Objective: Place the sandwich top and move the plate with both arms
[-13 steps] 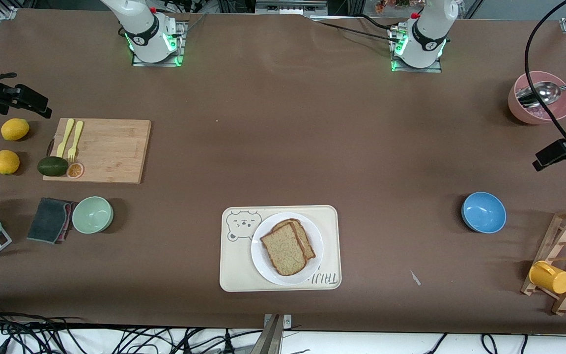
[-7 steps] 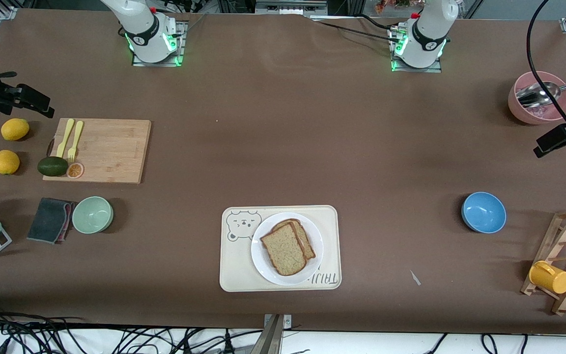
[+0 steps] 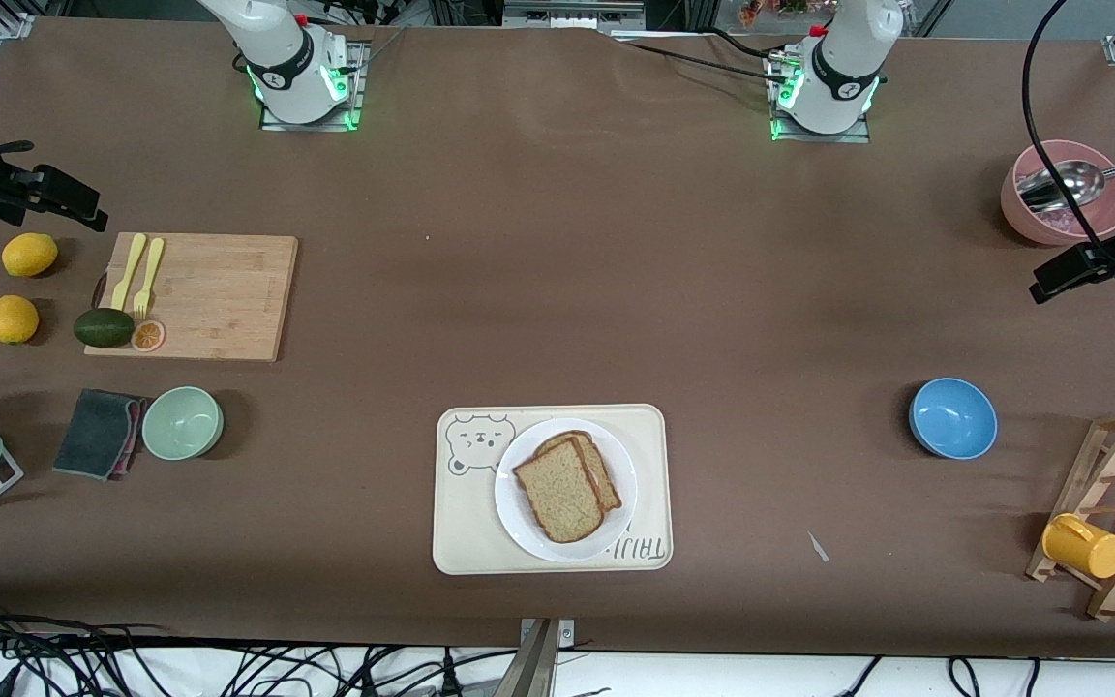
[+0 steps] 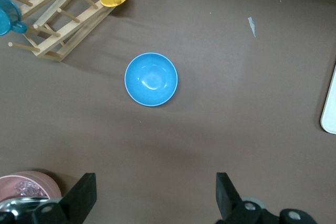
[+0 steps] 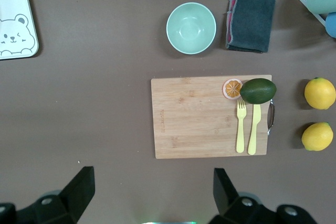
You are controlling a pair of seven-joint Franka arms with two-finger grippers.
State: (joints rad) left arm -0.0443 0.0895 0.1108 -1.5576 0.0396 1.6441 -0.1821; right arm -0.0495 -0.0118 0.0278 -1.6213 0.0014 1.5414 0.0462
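Since earlier: left gripper [image 3: 1095,263] shifted inward at frame right edge. Front: top slice [image 3: 558,491] already on plate [image 3: 520,523], lower centre, on tray [image 3: 456,523]. Wrist views: both grippers [image 5: 152,195] wide open, empty. Risk: uneven lift tips plate, slice slides.

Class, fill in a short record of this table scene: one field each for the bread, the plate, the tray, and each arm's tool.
sandwich top: lies on a second slice, both on the plate
plate: white, round, sits on the tray
tray: cream, bear drawing, at the table edge nearest the front camera
left tool: open, holds nothing, over bare table beside the pink bowl
right tool: open, holds nothing, over bare table near the cutting board
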